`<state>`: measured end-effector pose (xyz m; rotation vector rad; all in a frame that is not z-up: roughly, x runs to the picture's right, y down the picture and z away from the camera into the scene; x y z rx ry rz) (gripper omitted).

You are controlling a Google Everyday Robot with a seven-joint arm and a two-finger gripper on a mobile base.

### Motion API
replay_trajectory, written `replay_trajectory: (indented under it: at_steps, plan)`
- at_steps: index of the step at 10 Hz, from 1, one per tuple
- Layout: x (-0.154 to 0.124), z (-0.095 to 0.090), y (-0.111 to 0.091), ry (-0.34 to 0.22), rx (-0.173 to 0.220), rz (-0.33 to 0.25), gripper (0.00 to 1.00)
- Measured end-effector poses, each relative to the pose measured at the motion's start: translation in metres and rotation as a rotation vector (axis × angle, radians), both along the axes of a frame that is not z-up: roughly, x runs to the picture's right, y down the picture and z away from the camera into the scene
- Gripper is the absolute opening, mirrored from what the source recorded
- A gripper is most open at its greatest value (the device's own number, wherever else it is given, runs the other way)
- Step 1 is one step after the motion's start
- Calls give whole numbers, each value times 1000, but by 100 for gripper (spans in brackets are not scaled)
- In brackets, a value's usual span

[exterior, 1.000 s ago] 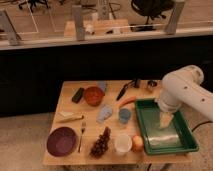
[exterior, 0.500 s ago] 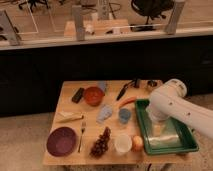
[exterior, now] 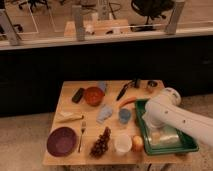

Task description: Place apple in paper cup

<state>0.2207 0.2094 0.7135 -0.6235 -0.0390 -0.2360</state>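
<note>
Nearest, the paper cup (exterior: 123, 144) stands upright at the table's front edge, with the apple (exterior: 137, 143) just beside it, so the lift is short. Behind, the gripper (exterior: 153, 132) hangs over the green tray (exterior: 168, 150), seemingly spread wide and empty.

Front edge of the table (exterior: 55, 159): the paper cup (exterior: 122, 144) stands between the grapes (exterior: 101, 145) on its left and the apple (exterior: 137, 143) just beside it on its right. The apple sits against the wall of the green tray (exterior: 190, 148), so only access from above is free. The blue-grey cup (exterior: 124, 116) stands behind them. The white arm (exterior: 172, 112) fills the space over the tray, with the gripper (exterior: 151, 129) at its left end, jaws apart.
</note>
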Motion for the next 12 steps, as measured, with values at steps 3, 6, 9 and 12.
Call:
replay_trajectory:
  at_steps: [3,6,9,12]
  plan:
    - [-21,-15,16,-57,-45,11,80]
    - [-36,-19,33,-82,-40,30,80]
    - [-46,-9,43,-84,-21,23,80]
    - [-54,0,47,-85,-10,3,80]
